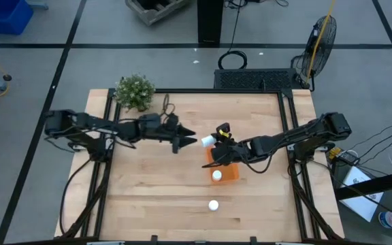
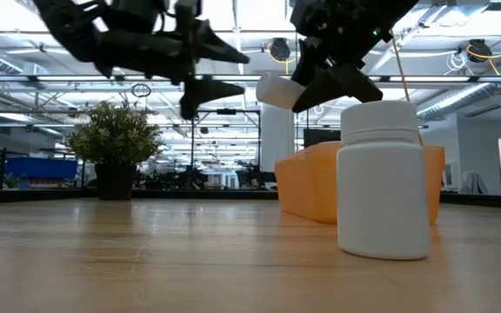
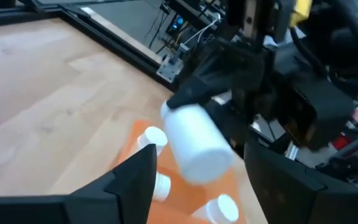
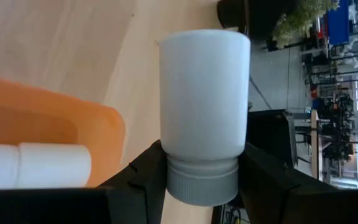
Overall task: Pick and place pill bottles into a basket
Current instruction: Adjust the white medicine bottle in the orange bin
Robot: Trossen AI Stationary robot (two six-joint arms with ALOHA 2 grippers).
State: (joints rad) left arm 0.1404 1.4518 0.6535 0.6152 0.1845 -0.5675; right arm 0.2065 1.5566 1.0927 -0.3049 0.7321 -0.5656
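Observation:
My right gripper (image 1: 218, 141) is shut on a white pill bottle (image 1: 207, 141), held in the air over the far left corner of the orange basket (image 1: 230, 173). My left gripper (image 1: 190, 140) is open and level in the air. Its fingertips stand just short of that bottle's base, on the side of the table's left edge, and touch nothing. The left wrist view shows up to three bottles lying in the basket (image 3: 157, 138). One more bottle (image 1: 213, 205) stands upright on the table near the front edge and looms large in the low view (image 2: 383, 178). My right gripper pinches the bottle between its two fingers at the cap (image 4: 201, 163). The fingers come slanting from the table's right. The bottle sticks out forward beyond them, base toward the table's left (image 2: 277, 89). It is nearly level and lifted clear of the basket.
A green potted plant (image 1: 135, 92) stands at the table's far left corner. Bare wood lies left of the basket and along the near edge. The two grippers are close together above the table's middle.

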